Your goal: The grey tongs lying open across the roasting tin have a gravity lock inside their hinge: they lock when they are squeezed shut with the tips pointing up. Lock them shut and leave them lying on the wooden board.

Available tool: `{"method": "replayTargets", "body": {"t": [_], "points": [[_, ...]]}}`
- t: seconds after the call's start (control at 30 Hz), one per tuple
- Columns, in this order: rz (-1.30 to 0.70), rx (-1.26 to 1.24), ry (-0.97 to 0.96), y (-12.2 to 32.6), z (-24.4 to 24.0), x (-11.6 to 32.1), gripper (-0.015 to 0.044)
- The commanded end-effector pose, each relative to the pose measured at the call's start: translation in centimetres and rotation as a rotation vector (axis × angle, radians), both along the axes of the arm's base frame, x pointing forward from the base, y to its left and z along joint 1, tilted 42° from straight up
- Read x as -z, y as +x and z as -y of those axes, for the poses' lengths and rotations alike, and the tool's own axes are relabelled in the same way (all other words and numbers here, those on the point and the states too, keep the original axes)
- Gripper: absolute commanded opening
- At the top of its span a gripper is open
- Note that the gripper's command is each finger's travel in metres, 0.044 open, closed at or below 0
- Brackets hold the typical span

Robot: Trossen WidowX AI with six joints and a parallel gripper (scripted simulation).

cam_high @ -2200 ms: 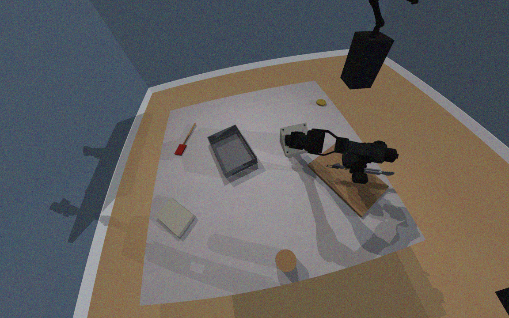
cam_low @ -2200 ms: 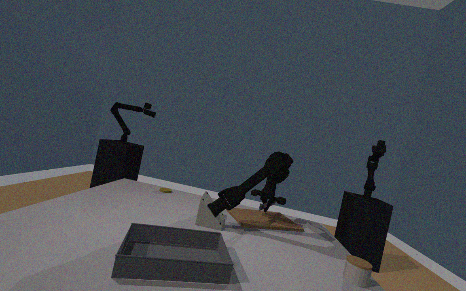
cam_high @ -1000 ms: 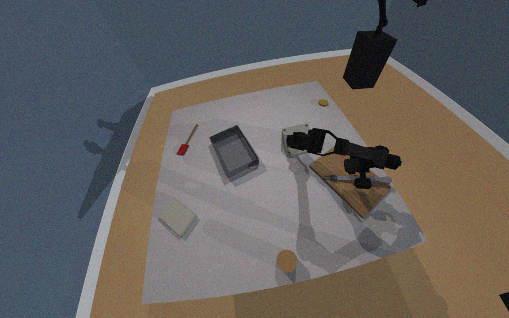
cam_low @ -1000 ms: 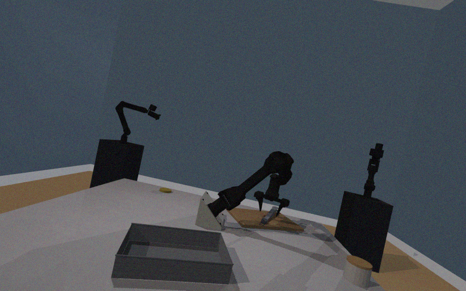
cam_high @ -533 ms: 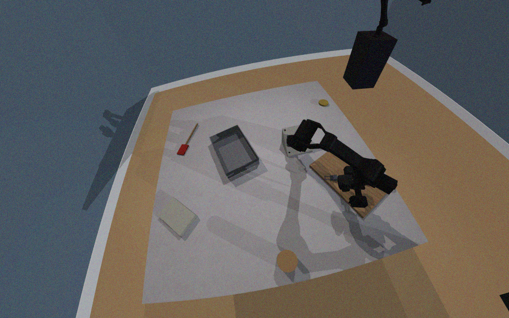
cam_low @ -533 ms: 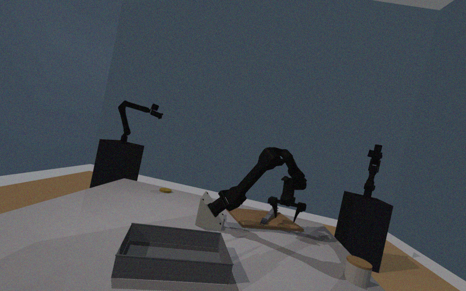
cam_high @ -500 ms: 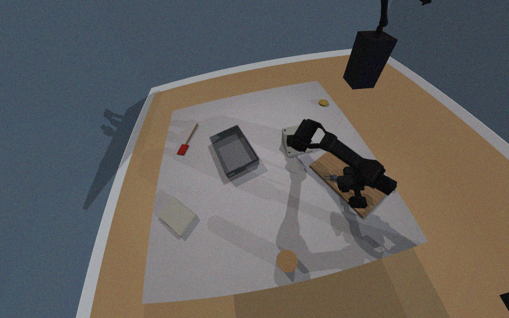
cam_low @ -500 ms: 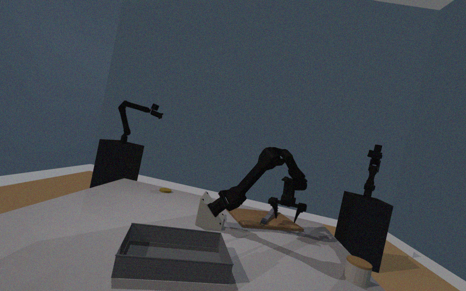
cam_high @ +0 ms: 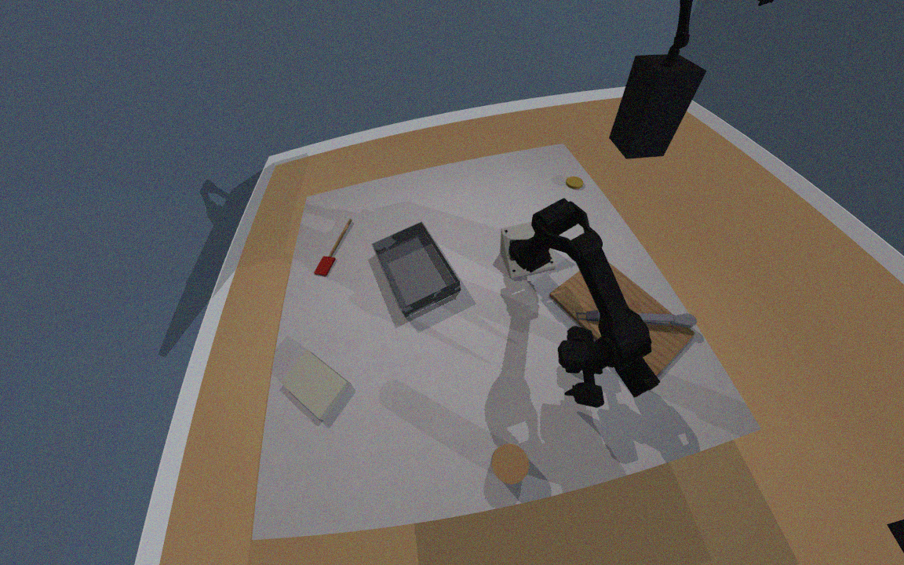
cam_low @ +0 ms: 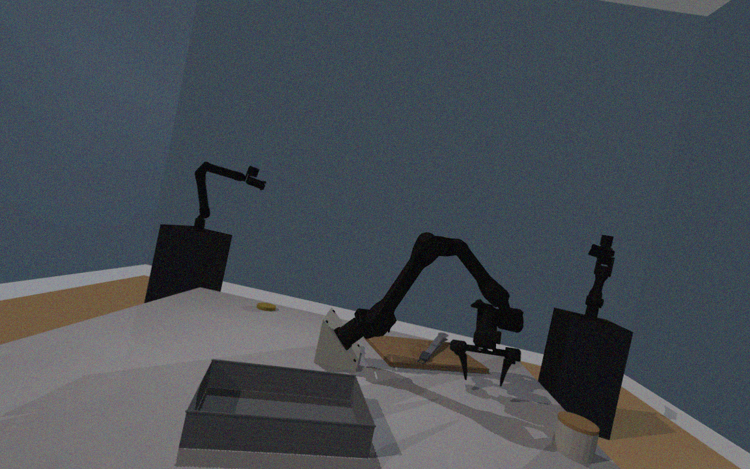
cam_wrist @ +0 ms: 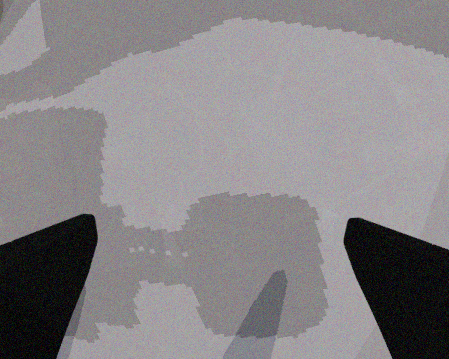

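Note:
The grey tongs [cam_high: 662, 318] [cam_low: 435, 347] lie on the wooden board [cam_high: 645, 302] [cam_low: 403, 346]. They look like one narrow strip, with their arms close together; the lock inside the hinge cannot be seen. Their wide end reaches just past the board's right edge in the top view, and the arm hides part of their middle. My gripper [cam_low: 484, 382] [cam_wrist: 224, 231] is open and empty, pointing down above the white mat beside the board, clear of the tongs. The roasting tin [cam_high: 434, 303] [cam_low: 278, 434] stands apart, with nothing lying across it.
A jar with a wooden lid [cam_high: 509, 464] [cam_low: 577, 437] stands near the mat's front edge. A red spatula [cam_high: 325, 265] and a pale block [cam_high: 315, 384] lie at the left. A yellow disc [cam_high: 574, 182] [cam_low: 265, 307] lies at the back. Black pedestals [cam_high: 657, 105] [cam_low: 584, 373] stand beyond the mat.

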State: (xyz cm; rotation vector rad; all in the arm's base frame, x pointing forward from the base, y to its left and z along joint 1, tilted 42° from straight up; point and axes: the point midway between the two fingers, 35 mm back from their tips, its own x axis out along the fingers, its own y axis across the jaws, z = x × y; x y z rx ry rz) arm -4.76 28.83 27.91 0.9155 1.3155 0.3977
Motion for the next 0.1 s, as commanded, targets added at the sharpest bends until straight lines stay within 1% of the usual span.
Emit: {"method": "replayTargets", "body": {"t": [0.0, 0.03, 0.07], "points": [[0.084, 0.069, -0.014, 5.0, -0.2, -1.1, 0.0440], [0.118, 0.090, -0.036, 6.4, -0.2, -1.0, 0.0440], [0.099, 0.115, -0.008, 7.3, -0.4, -1.7, 0.0440]]}}
